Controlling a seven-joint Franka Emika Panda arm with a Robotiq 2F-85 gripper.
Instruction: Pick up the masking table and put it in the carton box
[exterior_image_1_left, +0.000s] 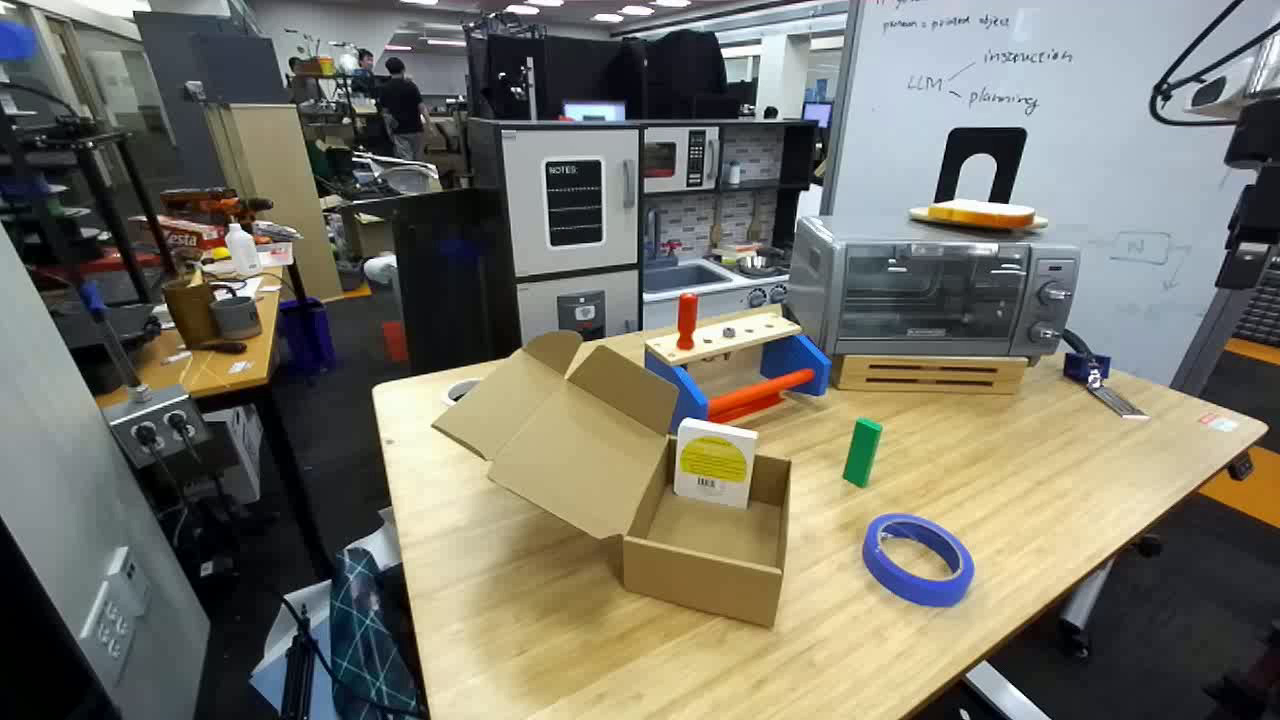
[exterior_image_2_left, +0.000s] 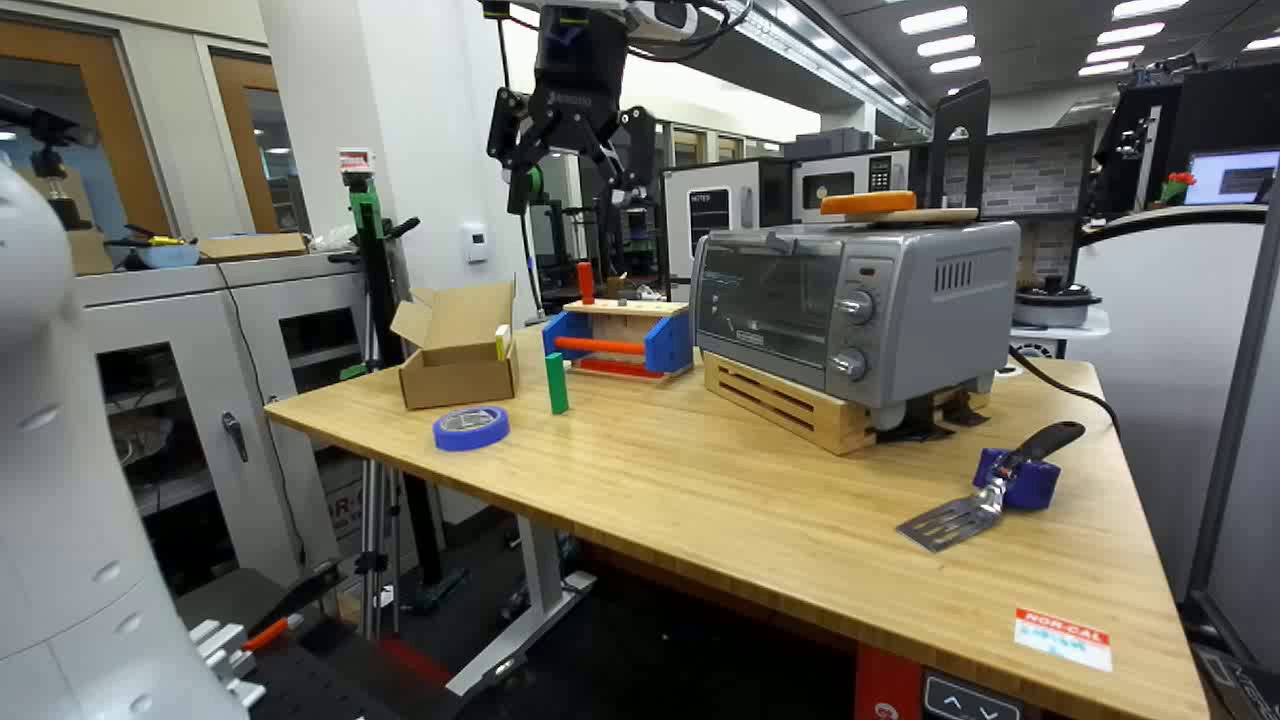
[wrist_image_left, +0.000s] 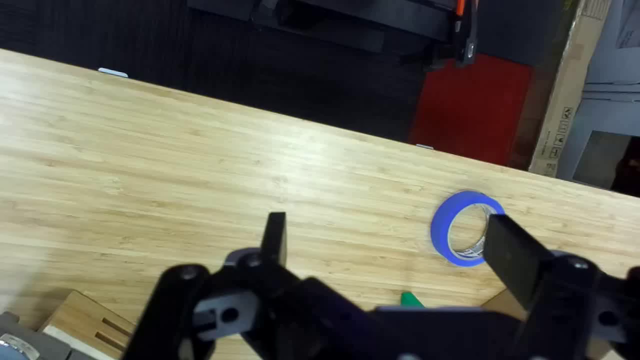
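Hanging with jaws wide apart, gripper (wrist_image_left: 385, 218) covers part of the blue masking tape roll (wrist_image_left: 443, 225) in wrist view, plus most of the green block (wrist_image_left: 410, 300). Roll lies flat on table (exterior_image_1_left: 530, 640) near the open cardboard box (exterior_image_1_left: 700, 580); white-and-yellow packet (exterior_image_1_left: 716, 465) sticks up inside.

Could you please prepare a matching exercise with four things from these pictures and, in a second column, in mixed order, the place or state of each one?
Column 1
1. tape roll
2. carton box
3. green block
4. gripper

Column 2
A. standing on end
B. open, holding nothing
C. blue ring, lying flat
D. lid open, white-and-yellow item inside

Pairs: 1-C, 2-D, 3-A, 4-B.
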